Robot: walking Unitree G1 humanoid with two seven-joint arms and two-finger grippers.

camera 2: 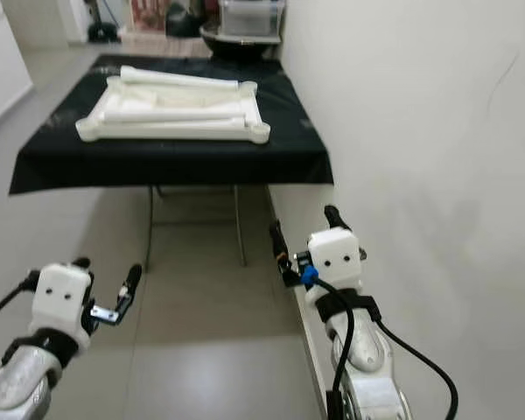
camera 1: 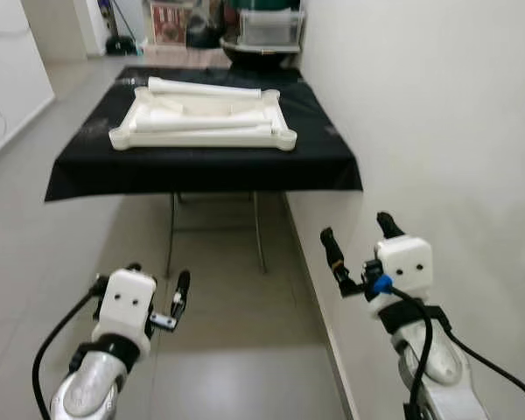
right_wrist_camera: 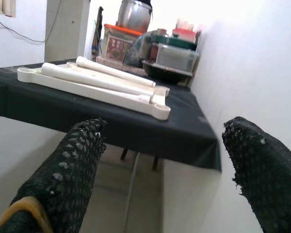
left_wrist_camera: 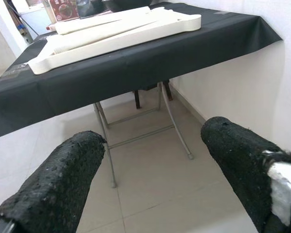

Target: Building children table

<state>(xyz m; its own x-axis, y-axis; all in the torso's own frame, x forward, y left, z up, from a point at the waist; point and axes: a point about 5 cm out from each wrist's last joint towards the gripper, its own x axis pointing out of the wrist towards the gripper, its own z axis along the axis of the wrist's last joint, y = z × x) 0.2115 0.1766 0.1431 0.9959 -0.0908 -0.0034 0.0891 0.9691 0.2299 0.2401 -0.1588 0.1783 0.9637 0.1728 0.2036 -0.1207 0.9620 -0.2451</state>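
Note:
A cream-white children's table top (camera 1: 201, 133) lies upside down on a table draped in black cloth (camera 1: 201, 166) ahead of me. Cream table legs (camera 1: 203, 87) rest loose on and across it, also seen as legs (right_wrist_camera: 94, 73) in the right wrist view. My left gripper (camera 1: 157, 289) is held a little above table height, well short of the table, open and holding nothing. My right gripper (camera 1: 359, 245) is raised close to the right wall, open and holding nothing too.
A white wall (camera 1: 437, 131) runs along my right side, right next to the black table. Metal folding legs (camera 1: 258, 232) stand under the cloth. Pots and plastic containers (camera 1: 267, 31) crowd the far end. Grey tiled floor (camera 1: 87, 236) stretches to the left.

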